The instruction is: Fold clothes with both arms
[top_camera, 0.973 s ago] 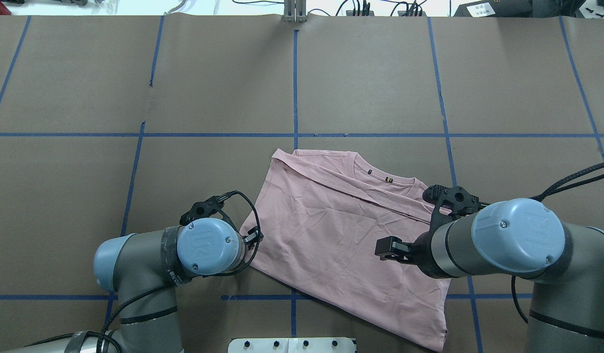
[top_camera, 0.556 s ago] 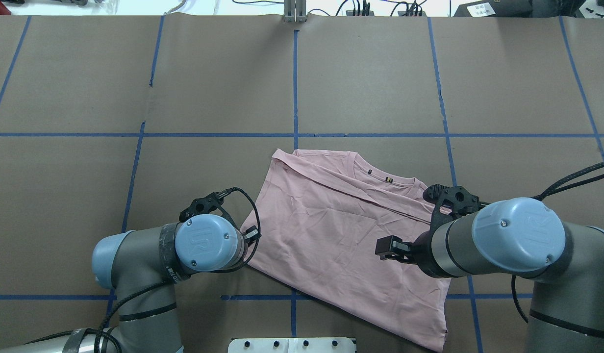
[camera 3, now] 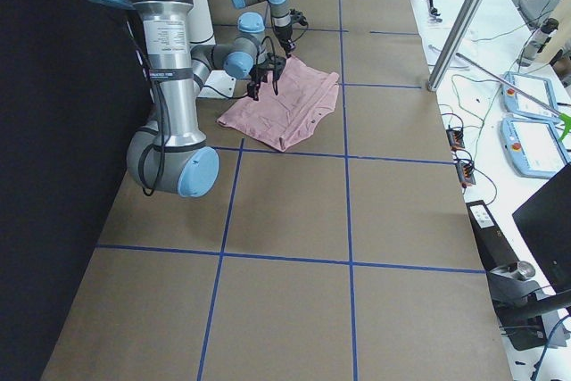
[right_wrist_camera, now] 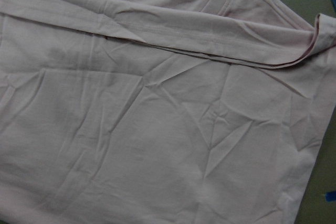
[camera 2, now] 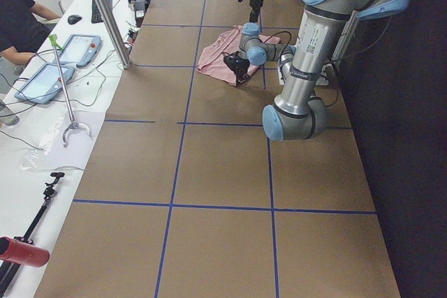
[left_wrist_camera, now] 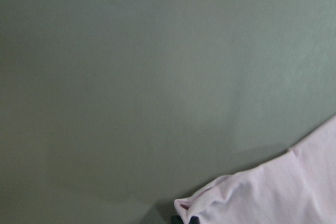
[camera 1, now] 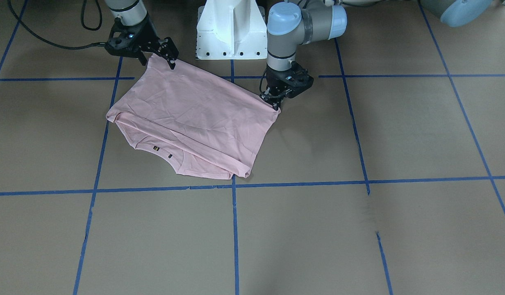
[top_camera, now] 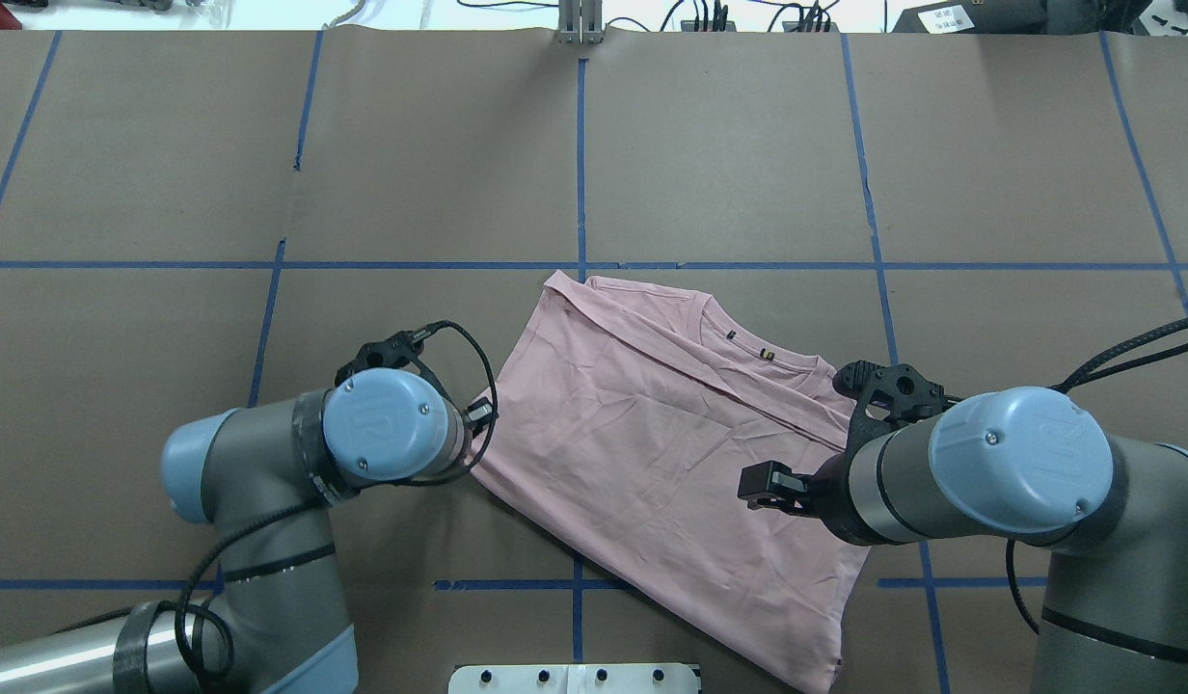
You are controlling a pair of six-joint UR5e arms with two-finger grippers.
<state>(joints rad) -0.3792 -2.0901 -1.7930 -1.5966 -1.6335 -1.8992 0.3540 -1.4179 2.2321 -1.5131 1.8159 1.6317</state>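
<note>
A light pink short-sleeved cotton T-shirt [top_camera: 652, 453] lies folded, plain side up, on the brown paper-covered table [top_camera: 748, 145]. It sits in the lower centre of the overhead view, skewed against the blue tape grid lines [top_camera: 581, 164]. Its ribbed collar [top_camera: 748, 349] lies along the upper-right edge in that view, with a folded edge running diagonally just below it.

The left arm [top_camera: 387, 439], grey metal with light blue joint caps, comes in from the lower left. Its black two-finger left gripper [camera 1: 274, 105] is down at the shirt's corner, jaws pressed together on a bunched bit of fabric that shows at the bottom of the left wrist view.

The right arm [top_camera: 1018, 463] reaches in from the lower right, over the shirt's sleeve side. The right gripper [camera 1: 148, 58] sits at the shirt's edge in the upper left of the front-facing view. Its jaws are spread wide and hold nothing. Wrinkled pink cloth fills the right wrist view. A white pedestal base [camera 1: 232, 28] stands between the arms.
</note>
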